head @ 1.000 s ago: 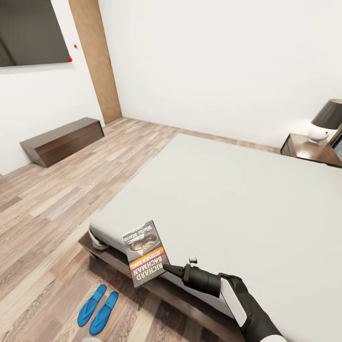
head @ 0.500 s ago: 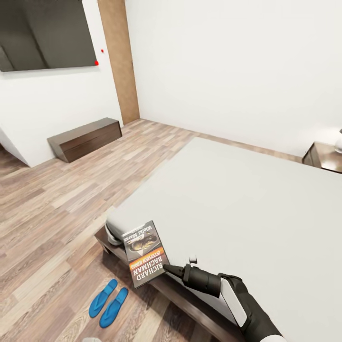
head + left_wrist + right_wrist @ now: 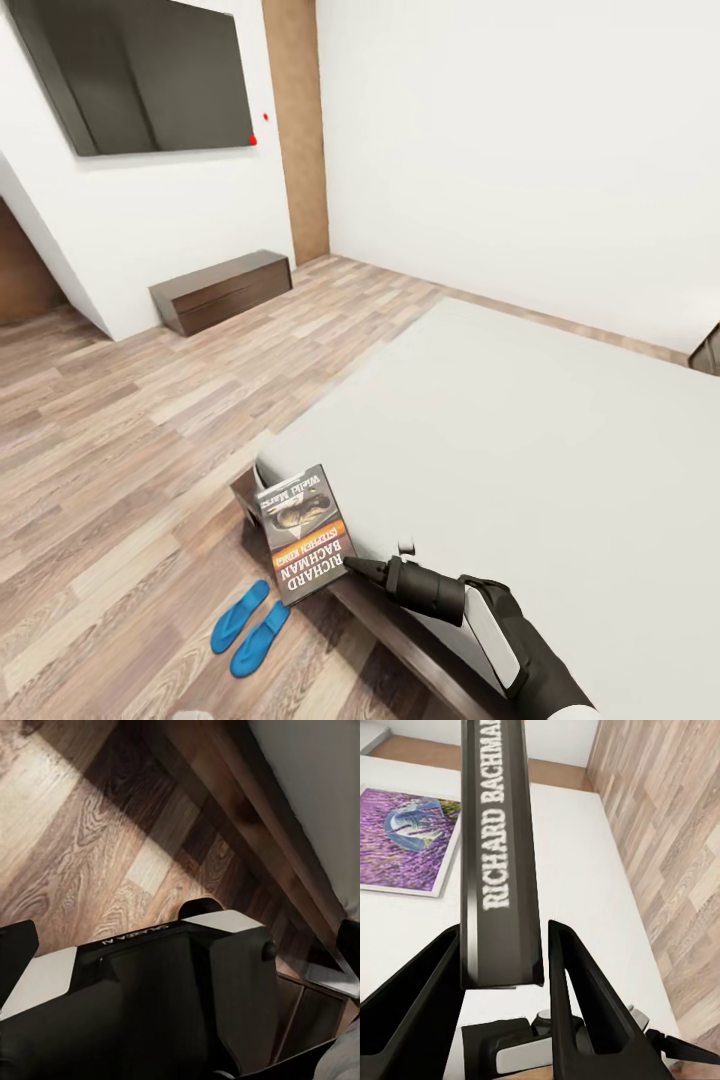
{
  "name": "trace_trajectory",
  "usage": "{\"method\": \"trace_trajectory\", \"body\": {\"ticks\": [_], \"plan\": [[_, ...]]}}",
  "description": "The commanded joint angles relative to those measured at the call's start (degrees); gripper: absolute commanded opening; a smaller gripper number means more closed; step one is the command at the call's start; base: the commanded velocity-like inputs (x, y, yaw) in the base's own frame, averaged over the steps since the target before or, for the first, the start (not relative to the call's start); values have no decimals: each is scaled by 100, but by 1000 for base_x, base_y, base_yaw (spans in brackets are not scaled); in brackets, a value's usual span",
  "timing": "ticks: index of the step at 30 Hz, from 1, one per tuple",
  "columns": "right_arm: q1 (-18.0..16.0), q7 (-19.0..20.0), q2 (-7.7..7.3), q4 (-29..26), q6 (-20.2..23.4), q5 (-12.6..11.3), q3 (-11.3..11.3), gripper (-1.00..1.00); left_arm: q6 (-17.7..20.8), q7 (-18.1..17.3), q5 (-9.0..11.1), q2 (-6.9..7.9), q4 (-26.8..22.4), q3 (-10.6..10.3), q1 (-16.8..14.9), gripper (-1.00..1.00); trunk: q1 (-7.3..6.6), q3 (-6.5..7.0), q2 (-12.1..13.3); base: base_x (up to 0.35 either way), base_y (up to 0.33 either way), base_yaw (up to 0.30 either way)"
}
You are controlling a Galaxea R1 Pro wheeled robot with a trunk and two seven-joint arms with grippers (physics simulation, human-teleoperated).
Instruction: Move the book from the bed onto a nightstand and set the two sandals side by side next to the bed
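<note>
Carrying the book clear of the bed, pinched at its lower edge by the right gripper, fingers clamped either side of the spine where the "RICHARD BACHMAN" lettering runs. Held above the bed's foot corner, cover tilted up toward the head camera. Worth keeping the wrist level during the carry: thick book, gripped near one end only, likely to swing if jerked. Best to drive slowly round the bed toward a nightstand, just a dark sliver at the far right edge past the mattress, then lower flat onto its top before letting go. Sandals lying as a pair on the floor just beside the bed's foot corner, close together and roughly parallel; probably need little or no correction. Left gripper's fingers: cannot tell from the wrist picture whether apart or together.
</note>
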Motion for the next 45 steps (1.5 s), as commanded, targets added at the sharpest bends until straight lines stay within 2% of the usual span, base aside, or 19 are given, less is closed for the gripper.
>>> {"method": "trace_trajectory", "body": {"ticks": [1,45], "plan": [[-2,-3,0,-3,45,-50,2,-100,-11,-14,-58,0,0,48,-3,100,0,2,-3,0,0,231],[-2,-11,17,189,45,-48,37,-100,-20,5,-51,-6,4,48,-1,100,0,289,-3,0,0,231]]}}
